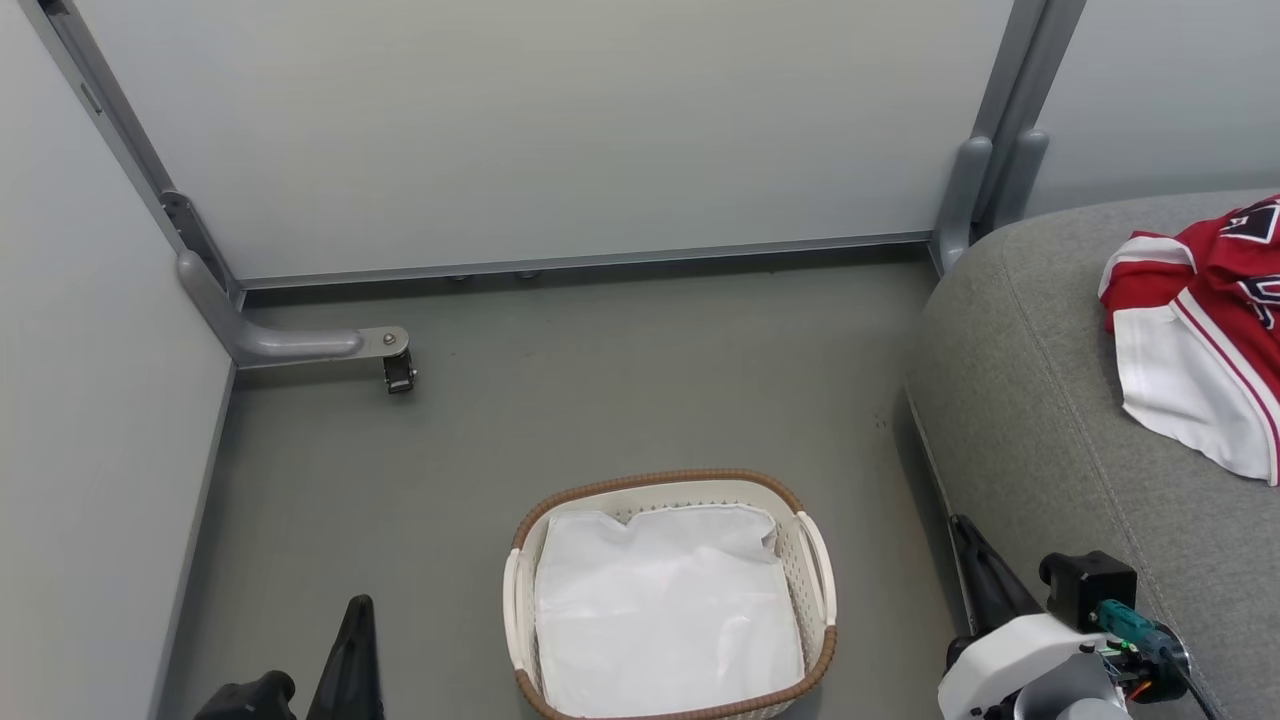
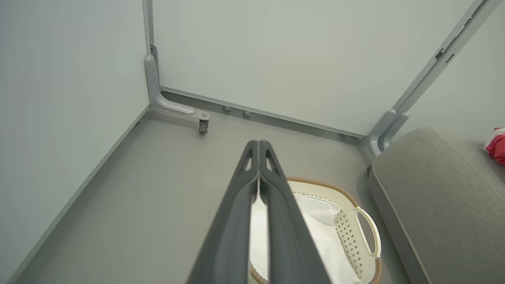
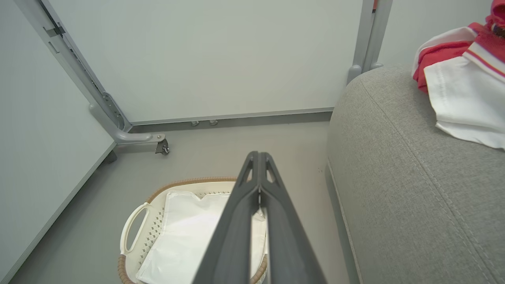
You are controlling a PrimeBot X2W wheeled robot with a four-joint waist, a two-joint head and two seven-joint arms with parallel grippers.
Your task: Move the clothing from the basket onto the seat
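The clothing [image 1: 1205, 330], red jersey pieces with white trim, lies on the grey seat [image 1: 1040, 420] at the right; it also shows as clothing [image 3: 461, 83] on the seat [image 3: 414, 189] and as a red edge of clothing [image 2: 498, 146] on the seat [image 2: 442, 197]. The white basket [image 1: 815, 560] with a brown rim stands on the floor, holding a plain white cloth [image 1: 665, 610]. My left gripper [image 1: 358, 608] is shut and empty, left of the basket [image 2: 365, 232]. My right gripper [image 1: 962, 530] is shut and empty between the basket [image 3: 134, 232] and the seat.
Pale partition panels [image 1: 540, 130] wall in the grey floor [image 1: 560, 400] at the back and left. A grey support foot with a caster [image 1: 398, 372] juts from the back left corner. A grey post [image 1: 985, 170] stands beside the seat.
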